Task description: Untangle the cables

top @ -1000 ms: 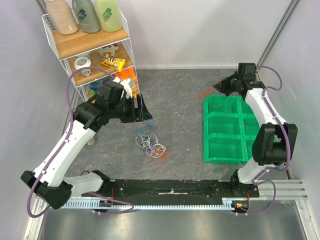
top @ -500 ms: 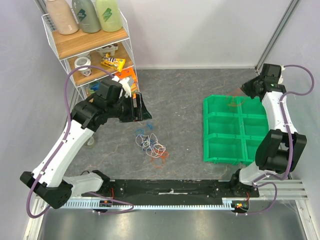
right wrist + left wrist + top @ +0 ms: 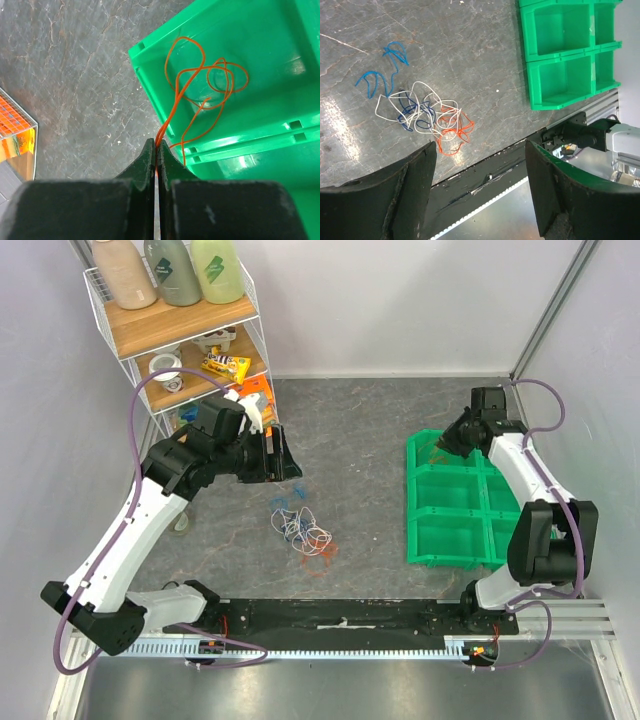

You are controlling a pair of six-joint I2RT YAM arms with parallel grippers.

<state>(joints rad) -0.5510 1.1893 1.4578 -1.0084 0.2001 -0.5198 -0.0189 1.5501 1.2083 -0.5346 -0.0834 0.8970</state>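
Orange cable (image 3: pixel 176 91) in right pincer (image 3: pixel 156 142) now over green bin (image 3: pixel 260 45).

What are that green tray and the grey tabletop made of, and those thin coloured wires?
The green tray looks like moulded plastic: glossy, one even colour, highlights on its rims. The tabletop looks like grey stone or a stone-print laminate, veined and faintly shiny; I cannot tell which. The wires seem plastic-coated: thin, brightly coloured, holding springy loops.
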